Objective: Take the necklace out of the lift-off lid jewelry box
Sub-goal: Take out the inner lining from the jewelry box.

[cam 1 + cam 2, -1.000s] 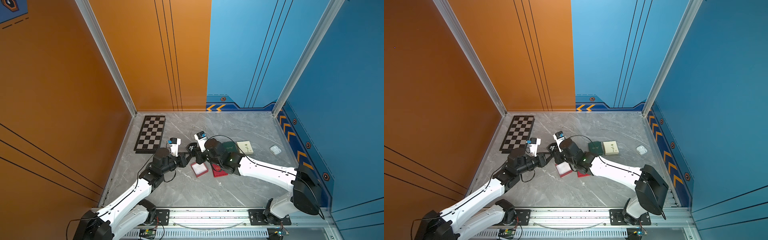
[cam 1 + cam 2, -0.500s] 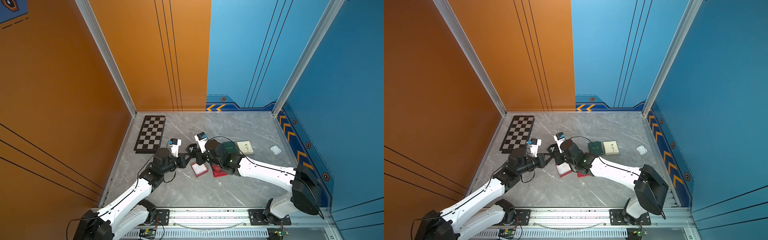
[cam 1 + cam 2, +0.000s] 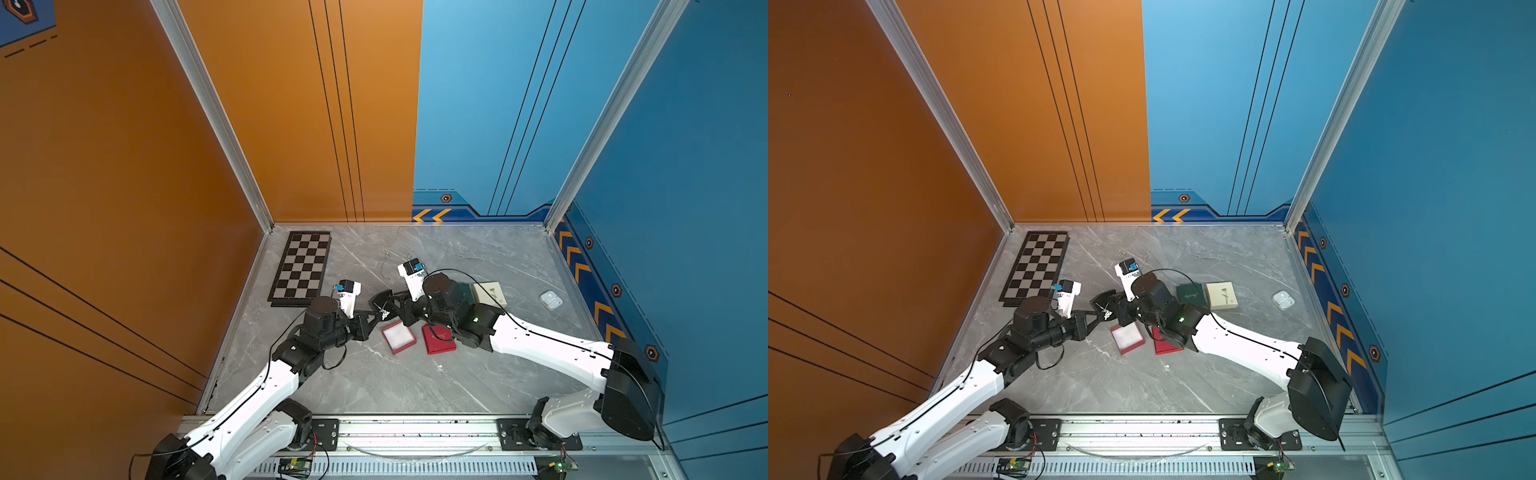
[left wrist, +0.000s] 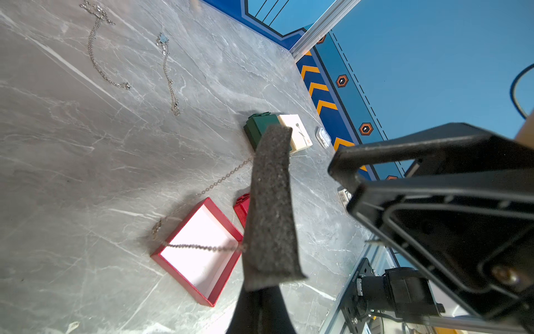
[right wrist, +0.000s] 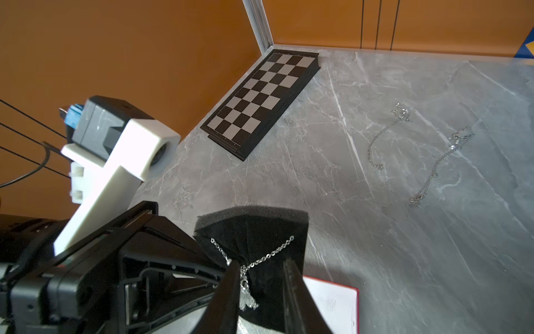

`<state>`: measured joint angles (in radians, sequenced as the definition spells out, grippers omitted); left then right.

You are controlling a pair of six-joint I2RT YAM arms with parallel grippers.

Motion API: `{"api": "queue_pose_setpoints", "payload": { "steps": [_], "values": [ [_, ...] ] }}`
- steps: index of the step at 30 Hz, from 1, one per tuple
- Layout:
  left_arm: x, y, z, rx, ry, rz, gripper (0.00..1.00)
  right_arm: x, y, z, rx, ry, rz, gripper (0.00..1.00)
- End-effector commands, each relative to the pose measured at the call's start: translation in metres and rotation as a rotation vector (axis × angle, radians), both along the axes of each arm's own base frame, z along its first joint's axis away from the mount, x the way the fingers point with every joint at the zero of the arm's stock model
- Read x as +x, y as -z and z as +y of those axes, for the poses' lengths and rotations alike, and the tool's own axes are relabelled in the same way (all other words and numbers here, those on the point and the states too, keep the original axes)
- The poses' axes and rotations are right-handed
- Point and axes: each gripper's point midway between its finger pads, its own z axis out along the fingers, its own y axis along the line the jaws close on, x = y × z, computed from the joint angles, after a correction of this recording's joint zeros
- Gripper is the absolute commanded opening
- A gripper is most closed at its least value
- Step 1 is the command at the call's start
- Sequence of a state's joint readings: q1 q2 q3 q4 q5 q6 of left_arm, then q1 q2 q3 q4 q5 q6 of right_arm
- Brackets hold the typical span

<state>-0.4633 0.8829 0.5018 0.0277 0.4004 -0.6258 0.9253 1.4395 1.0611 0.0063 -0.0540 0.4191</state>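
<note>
The necklace (image 5: 251,261) is out of the red box (image 4: 224,217) but not free. Its chain lies across the velvet face of a black foam insert (image 5: 260,228), and its pendant (image 5: 248,300) hangs between the two jaws of the right gripper (image 5: 261,264). These jaws stand apart. The pendant is close to one finger, and no pinch on it can be seen. The left gripper (image 4: 264,292) is closed on the lower edge of the insert and holds it upright in the air, so the velvet face looks toward the right jaws. The open box and its lid (image 4: 242,206) lie on the table (image 5: 375,231) below and beyond the left jaws. In the left wrist view more chain runs behind the insert, so the necklace seems to be hooked over its edges. The step in hand appears to be separating the necklace from the insert. The next move probably calls for the right jaws to close on the pendant or the chain near it. They should then draw it gently off the foam while the left jaws hold firm, since a thin chain can snag.
</note>
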Motion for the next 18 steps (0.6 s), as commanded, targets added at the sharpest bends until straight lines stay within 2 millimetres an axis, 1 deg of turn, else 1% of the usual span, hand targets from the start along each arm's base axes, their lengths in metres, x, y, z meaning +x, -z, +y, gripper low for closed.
{"api": "queue_pose_setpoints", "payload": {
  "steps": [1, 3, 7, 10, 18],
  "values": [
    [0.002, -0.008, 0.003, 0.019, -0.002, -0.023, 0.0, -0.01, 0.012, -0.004, -0.022, -0.043, 0.059, 0.32],
    [0.002, -0.008, 0.002, 0.017, 0.002, -0.023, 0.0, -0.014, 0.015, -0.002, -0.022, -0.07, 0.077, 0.34],
    [0.003, -0.009, 0.002, 0.015, 0.001, -0.024, 0.0, -0.021, 0.023, 0.004, -0.012, -0.117, 0.128, 0.36],
    [0.003, -0.01, 0.002, 0.013, 0.0, -0.027, 0.0, -0.026, 0.029, 0.009, -0.001, -0.143, 0.163, 0.36],
    [0.002, -0.012, 0.003, 0.008, -0.001, -0.036, 0.0, -0.032, 0.046, 0.014, 0.026, -0.154, 0.229, 0.35]
  ]
}}
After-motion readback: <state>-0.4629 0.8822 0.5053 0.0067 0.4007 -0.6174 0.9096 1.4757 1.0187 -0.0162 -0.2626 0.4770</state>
